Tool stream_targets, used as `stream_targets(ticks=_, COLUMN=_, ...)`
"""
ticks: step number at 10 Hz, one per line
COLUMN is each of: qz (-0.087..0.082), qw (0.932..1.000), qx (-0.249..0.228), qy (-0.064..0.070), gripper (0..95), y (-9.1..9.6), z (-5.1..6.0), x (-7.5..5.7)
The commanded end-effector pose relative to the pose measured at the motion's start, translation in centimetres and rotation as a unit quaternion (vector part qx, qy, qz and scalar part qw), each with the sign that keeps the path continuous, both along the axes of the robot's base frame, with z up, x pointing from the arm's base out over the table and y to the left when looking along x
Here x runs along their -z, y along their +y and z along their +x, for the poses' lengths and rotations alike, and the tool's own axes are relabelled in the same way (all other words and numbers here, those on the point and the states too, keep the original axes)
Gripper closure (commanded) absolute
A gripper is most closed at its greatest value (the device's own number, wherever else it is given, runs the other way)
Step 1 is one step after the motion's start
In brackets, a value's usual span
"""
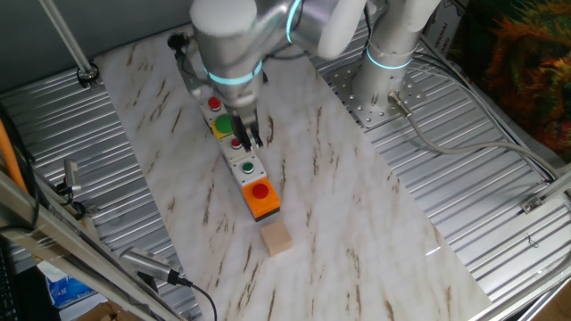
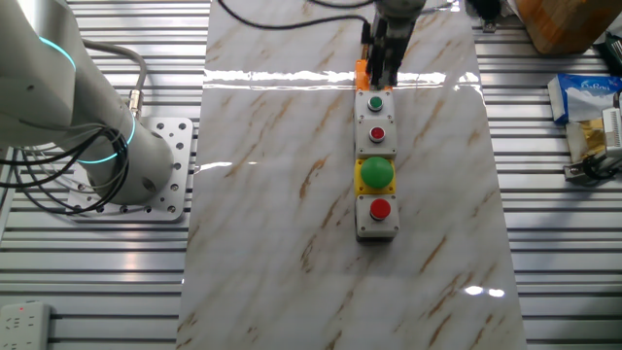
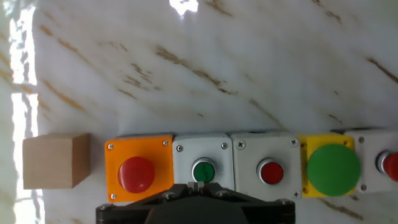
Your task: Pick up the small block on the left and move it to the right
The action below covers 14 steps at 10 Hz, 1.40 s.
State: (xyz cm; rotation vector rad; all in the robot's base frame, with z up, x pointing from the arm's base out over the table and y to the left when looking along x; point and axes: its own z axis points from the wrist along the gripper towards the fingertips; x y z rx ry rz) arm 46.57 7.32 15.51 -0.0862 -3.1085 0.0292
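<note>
We see the small block [image 1: 276, 238] on the marble table [image 1: 357, 223], at the end of a row of button boxes, just beside the orange box [image 1: 261, 199] with a red button; a thin gap shows between them in the hand view, block [image 3: 55, 160] left of orange box [image 3: 138, 168]. Gripper [image 1: 247, 135] hangs over the white boxes [image 1: 244, 163] mid-row, well away from the block, gripping nothing. Fingers look close together, clenched shut.
</note>
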Motion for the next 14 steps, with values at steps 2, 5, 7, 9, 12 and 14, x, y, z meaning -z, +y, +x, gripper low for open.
stream_targets(ticks=2, qz=0.014, qw=0.9981, qx=-0.061, qy=0.001, gripper=95.0, y=-4.6, z=-0.5, x=-0.8)
stream_targets(ticks=5, qz=0.02, qw=0.9975, qx=-0.067, qy=-0.001, gripper=95.0, y=-5.5, z=-0.2, x=-0.1)
stream_targets(ticks=7, qz=0.022, qw=0.9975, qx=-0.067, qy=-0.001, gripper=95.0, y=-5.5, z=-0.1, x=-0.2)
stream_targets(ticks=9, qz=0.026, qw=0.9968, qx=-0.075, qy=0.002, gripper=76.0, y=-5.6, z=-0.1, x=-0.2)
stream_targets(ticks=12, qz=0.025, qw=0.9966, qx=-0.078, qy=0.002, gripper=76.0, y=-5.6, z=-0.1, x=-0.2)
stream_targets(ticks=14, qz=0.025, qw=0.9965, qx=-0.08, qy=0.004, gripper=76.0, y=-5.6, z=-0.1, x=-0.2)
